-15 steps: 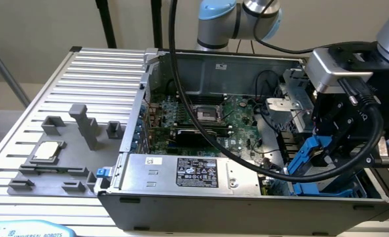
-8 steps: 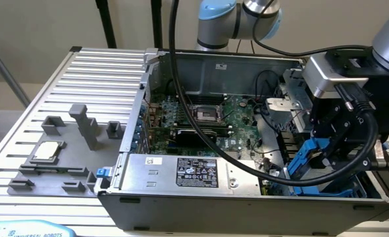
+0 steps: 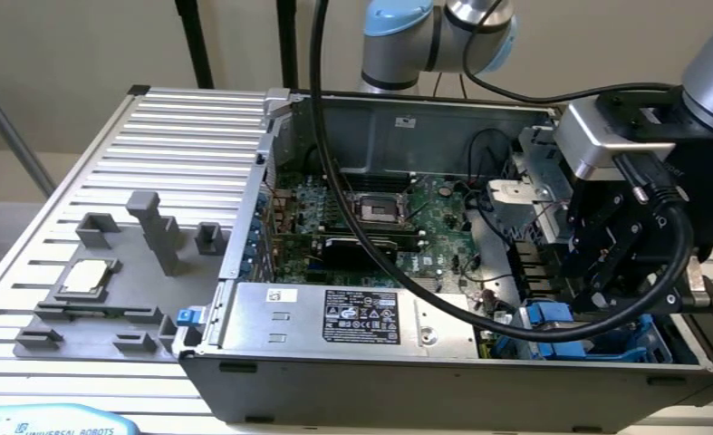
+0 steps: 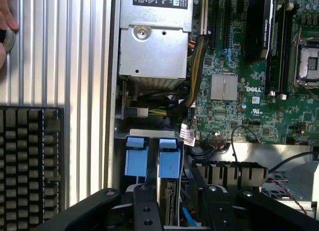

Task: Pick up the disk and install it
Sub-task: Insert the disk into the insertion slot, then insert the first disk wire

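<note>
Ribbed aluminium surface [image 3: 175,136] carried an open computer case [image 3: 369,390], side panel off, insides facing up. Robot arm [image 3: 428,36] stood behind the case and bent over its corner at the exterior view's right. Inside, a grey power supply box [image 3: 356,313] with a black-and-white sticker lay along the near wall, and the green motherboard [image 3: 380,217] lay behind it. On the surface at the exterior view's left, outside the case, sat a grey fixture [image 3: 102,308] of blocks and posts. Gripper [image 4: 178,201] was lowered into the drive bay in the case corner, just beside the power supply. Fingers [image 4: 144,211] stood apart, one on each side of the disk [image 4: 169,164], with a gap visible between the disk and one finger. Disk sat on edge in the bay, blue carrier tab uppermost. A second blue carrier tab [image 4: 136,156] sat in the neighbouring slot, just beside it. Small square silver chip [image 3: 91,276] rested on the fixture, well apart from the case. A person's fingertips [image 4: 6,22] showed at the edge of the surface in the wrist view.
</note>
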You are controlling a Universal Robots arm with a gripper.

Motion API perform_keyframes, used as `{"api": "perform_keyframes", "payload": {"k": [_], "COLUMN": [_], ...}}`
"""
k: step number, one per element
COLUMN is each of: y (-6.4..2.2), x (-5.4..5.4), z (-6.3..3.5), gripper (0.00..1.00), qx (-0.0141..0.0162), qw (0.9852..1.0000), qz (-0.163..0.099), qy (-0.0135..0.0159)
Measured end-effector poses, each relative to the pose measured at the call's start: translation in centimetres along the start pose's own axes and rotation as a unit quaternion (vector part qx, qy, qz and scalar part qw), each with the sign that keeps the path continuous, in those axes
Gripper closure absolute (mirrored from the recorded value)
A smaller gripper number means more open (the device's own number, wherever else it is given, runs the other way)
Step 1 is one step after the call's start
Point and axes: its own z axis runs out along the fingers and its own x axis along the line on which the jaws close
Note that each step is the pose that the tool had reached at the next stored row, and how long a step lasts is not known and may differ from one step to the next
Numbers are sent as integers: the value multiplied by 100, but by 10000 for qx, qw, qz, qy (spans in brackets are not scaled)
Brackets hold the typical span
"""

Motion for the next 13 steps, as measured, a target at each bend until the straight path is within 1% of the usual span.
{"api": "perform_keyframes", "payload": {"k": [13], "y": [-12], "x": [-3], "z": [-1], "gripper": [60], "qx": [-1], "qw": [10000], "qz": [0], "qy": [1]}}
